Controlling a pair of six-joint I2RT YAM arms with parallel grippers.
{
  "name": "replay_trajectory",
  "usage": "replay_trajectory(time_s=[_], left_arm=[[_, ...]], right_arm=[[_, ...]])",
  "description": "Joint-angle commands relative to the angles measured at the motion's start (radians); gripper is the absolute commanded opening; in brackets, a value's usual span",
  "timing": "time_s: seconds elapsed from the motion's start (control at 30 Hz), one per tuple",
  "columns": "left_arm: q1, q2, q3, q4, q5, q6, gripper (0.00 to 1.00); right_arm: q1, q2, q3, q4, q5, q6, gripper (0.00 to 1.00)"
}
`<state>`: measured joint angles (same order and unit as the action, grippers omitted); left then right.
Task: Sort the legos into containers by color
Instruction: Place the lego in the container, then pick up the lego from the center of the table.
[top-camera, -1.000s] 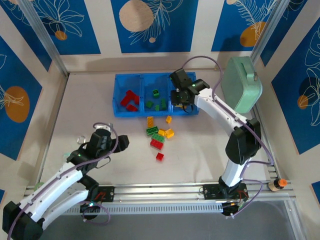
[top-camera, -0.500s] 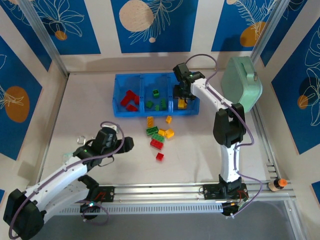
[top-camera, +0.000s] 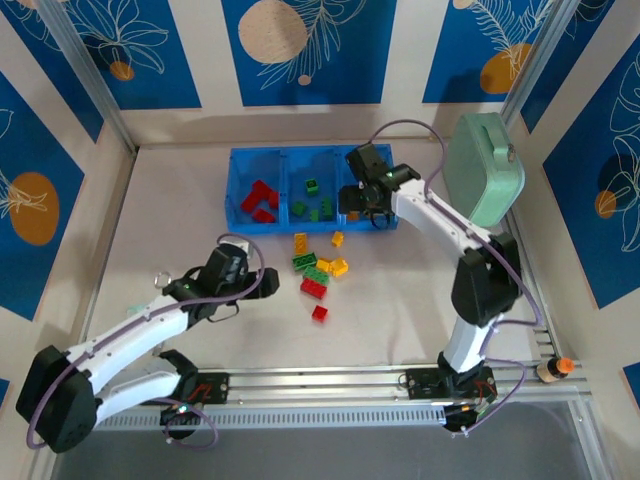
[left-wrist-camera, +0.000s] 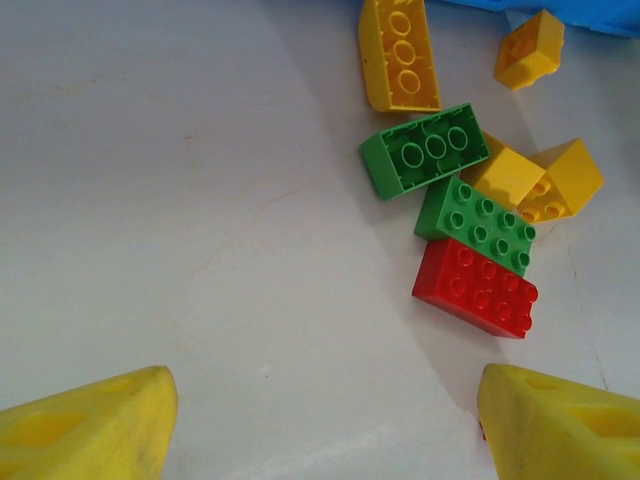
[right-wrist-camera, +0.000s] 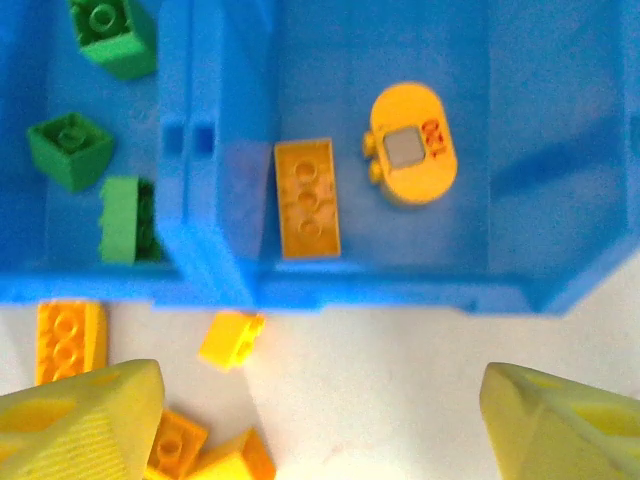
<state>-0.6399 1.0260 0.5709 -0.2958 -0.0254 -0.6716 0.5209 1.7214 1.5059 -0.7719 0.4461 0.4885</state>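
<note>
The blue tray (top-camera: 290, 227) lies at the back of the table. Its left compartment holds red legos (top-camera: 260, 200), the middle one green legos (top-camera: 318, 205). My right gripper (top-camera: 360, 205) hovers open over the tray's front wall (right-wrist-camera: 400, 290) at the right compartment, which holds an orange brick (right-wrist-camera: 307, 197) and a rounded yellow piece (right-wrist-camera: 412, 143). A small yellow brick (right-wrist-camera: 230, 338) lies just outside the wall. My left gripper (top-camera: 268, 283) is open and empty, low over the table left of the loose pile (top-camera: 320, 268). Closest to it is a red brick (left-wrist-camera: 476, 288), then a green one (left-wrist-camera: 476, 225).
A mint-green rounded case (top-camera: 485, 168) leans at the right wall behind the right arm. A single small red brick (top-camera: 319, 313) lies apart, nearer the arms. An aluminium rail (top-camera: 320, 380) runs along the near edge. Bare table stretches left of the pile.
My left arm has reached right, bringing its gripper close to the loose pile. My right gripper has opened wider.
</note>
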Motion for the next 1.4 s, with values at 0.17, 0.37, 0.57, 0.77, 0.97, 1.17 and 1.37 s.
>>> replay_trajectory(time_s=[0.17,0.37,0.57,0.77,0.97,1.17,1.37], left_arm=[[-0.013,0.173,0.111,0.091,0.052,0.046,0.79],[-0.025,0.311,0.199,0.110,0.067,0.066,0.80],[-0.041,0.449,0.293,0.095,0.056,0.093,0.80],[-0.044,0.584,0.388,0.066,0.026,0.098,0.79],[-0.043,0.677,0.447,0.076,0.015,0.073,0.78],[-0.041,0.760,0.535,0.040,0.010,0.074,0.78],[-0.047,0.828,0.609,-0.041,-0.030,0.096,0.79]], right_arm=[[0.089,-0.217,-0.312,0.113,0.021,0.122,0.83],[0.163,-0.300,-0.488,0.118,0.051,0.220,0.84],[0.163,-0.378,-0.626,0.158,0.027,0.275,0.84],[0.155,-0.428,-0.679,0.167,0.026,0.290,0.84],[0.151,-0.457,-0.712,0.181,0.019,0.296,0.84],[0.142,-0.488,-0.736,0.179,0.020,0.294,0.84],[0.120,-0.535,-0.769,0.187,0.014,0.295,0.83]])
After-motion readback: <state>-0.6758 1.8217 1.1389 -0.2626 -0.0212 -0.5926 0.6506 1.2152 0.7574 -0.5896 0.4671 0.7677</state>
